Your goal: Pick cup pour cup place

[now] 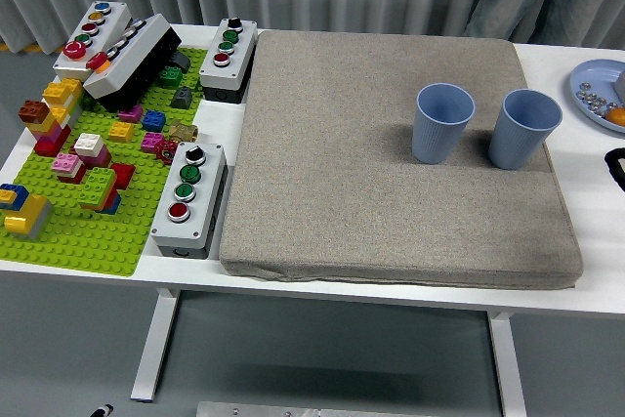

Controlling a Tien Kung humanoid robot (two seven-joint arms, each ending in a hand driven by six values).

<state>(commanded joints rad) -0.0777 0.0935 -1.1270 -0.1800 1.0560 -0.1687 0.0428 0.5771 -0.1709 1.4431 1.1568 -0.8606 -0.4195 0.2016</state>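
You have two blue cups on the grey mat [391, 153], both upright and open-mouthed, standing in the mat's far right quarter; the left cup [442, 122] and the right cup [523, 128] are side by side, near each other but not touching; the right cup stands close to the mat's right edge. Neither cup is held by anything.

At the right edge of the view you see only a small black part of the right hand [616, 165], well above the tabletop [596, 222] beside the mat's right edge; you cannot tell from this sliver whether that hand is spread or curled; it is apart from both cups. Of the left hand only a tiny black part appears, at the bottom edge near the left.

In the tabletop's far right corner lies a blue plate [592, 95], cut off by the view's edge, carrying small metal pieces and something orange; detail is too small to identify.

Along the tabletop's left side you have a green baseplate [78, 231] with coloured bricks scattered over it; a grey button box [187, 195] lies between the baseplate and the mat's near left part; a second button box [228, 56] lies at the mat's far left corner; two more control boxes [112, 46] rest at the tabletop's far left corner, one tilted.
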